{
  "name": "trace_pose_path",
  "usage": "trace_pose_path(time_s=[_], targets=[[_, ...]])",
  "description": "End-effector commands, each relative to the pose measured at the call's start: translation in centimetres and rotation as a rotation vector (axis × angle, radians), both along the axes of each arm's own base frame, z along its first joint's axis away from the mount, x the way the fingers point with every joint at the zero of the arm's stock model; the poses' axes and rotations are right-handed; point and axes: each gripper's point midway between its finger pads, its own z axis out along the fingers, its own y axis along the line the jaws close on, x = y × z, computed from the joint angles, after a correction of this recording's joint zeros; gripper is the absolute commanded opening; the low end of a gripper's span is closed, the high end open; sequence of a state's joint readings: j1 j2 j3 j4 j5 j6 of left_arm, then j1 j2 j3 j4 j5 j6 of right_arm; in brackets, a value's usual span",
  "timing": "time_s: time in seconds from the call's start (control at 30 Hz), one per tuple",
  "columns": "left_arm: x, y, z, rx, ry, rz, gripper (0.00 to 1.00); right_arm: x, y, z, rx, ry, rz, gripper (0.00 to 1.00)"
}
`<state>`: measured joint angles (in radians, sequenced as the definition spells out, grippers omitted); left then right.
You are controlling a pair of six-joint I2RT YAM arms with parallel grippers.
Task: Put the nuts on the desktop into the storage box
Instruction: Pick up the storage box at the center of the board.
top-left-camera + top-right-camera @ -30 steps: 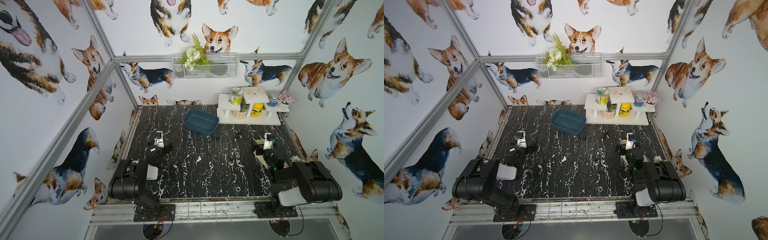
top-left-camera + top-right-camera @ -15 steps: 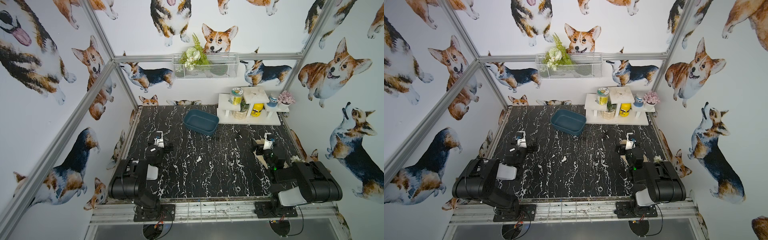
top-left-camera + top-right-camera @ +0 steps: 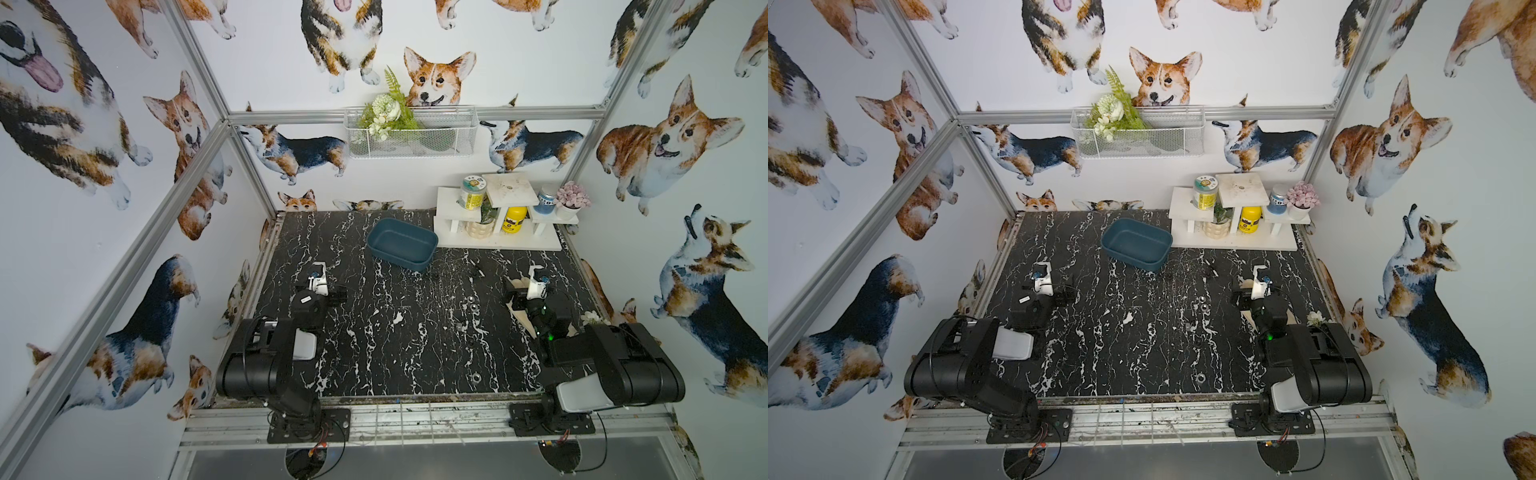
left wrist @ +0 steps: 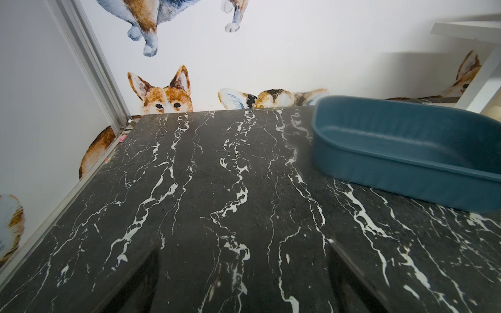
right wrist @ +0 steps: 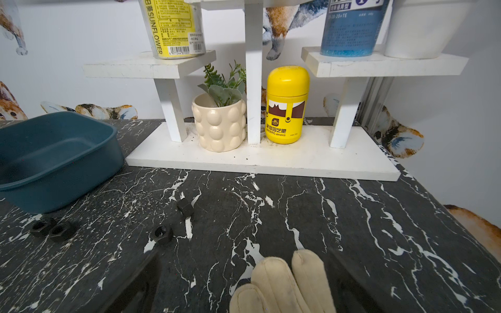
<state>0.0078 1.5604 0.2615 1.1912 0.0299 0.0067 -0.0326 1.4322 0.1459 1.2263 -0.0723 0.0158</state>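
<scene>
The dark teal storage box (image 3: 402,245) (image 3: 1137,245) stands empty at the back middle of the black veined desktop (image 3: 374,332). Several small nuts lie right of centre: silver ones (image 3: 471,299) (image 3: 476,377) (image 3: 1201,299), and black ones in the right wrist view (image 5: 162,234) (image 5: 185,207) (image 5: 62,230) near the box (image 5: 54,157). My left gripper (image 3: 322,291) (image 4: 244,281) rests low at the left, open and empty, with the box (image 4: 406,151) ahead to its right. My right gripper (image 3: 532,293) (image 5: 244,284) rests open at the right, above a beige glove (image 5: 282,284).
A white stepped shelf (image 3: 498,241) at the back right carries jars, a yellow bottle (image 5: 287,108) and a cream plant pot (image 5: 219,127). A white wire basket (image 3: 411,133) with flowers hangs on the back wall. Aluminium frame rails border the desktop.
</scene>
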Motion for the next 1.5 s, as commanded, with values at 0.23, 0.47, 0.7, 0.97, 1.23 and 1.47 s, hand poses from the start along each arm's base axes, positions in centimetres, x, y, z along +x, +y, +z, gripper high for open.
trace_pose_path(time_s=[0.23,0.47,0.7,0.97,1.23,1.47], targets=[[0.2,-1.7,4.6,0.108,0.032,0.038,1.0,-1.0,3.2,8.2,-0.044,-0.093,0.138,1.0],[-1.4,-5.4,10.8,-0.153,-0.027,-0.076,1.0,-0.7,4.6,15.5,0.061,-0.039,0.148,1.0],[-6.9,-4.4,19.0,-0.353,-0.13,-0.061,1.0,-0.5,-1.6,12.9,0.381,0.318,-0.296,1.0],[-13.8,-1.6,22.1,-0.419,-0.275,0.025,1.0,-0.3,4.1,10.4,0.512,0.442,-0.115,1.0],[-14.1,-0.9,21.5,-0.335,-0.266,0.062,1.0,1.0,12.1,10.1,0.468,0.467,-0.051,1.0],[-13.6,-1.5,19.9,-0.31,-0.184,0.045,1.0,2.7,18.4,8.6,0.441,0.514,-0.02,1.0]])
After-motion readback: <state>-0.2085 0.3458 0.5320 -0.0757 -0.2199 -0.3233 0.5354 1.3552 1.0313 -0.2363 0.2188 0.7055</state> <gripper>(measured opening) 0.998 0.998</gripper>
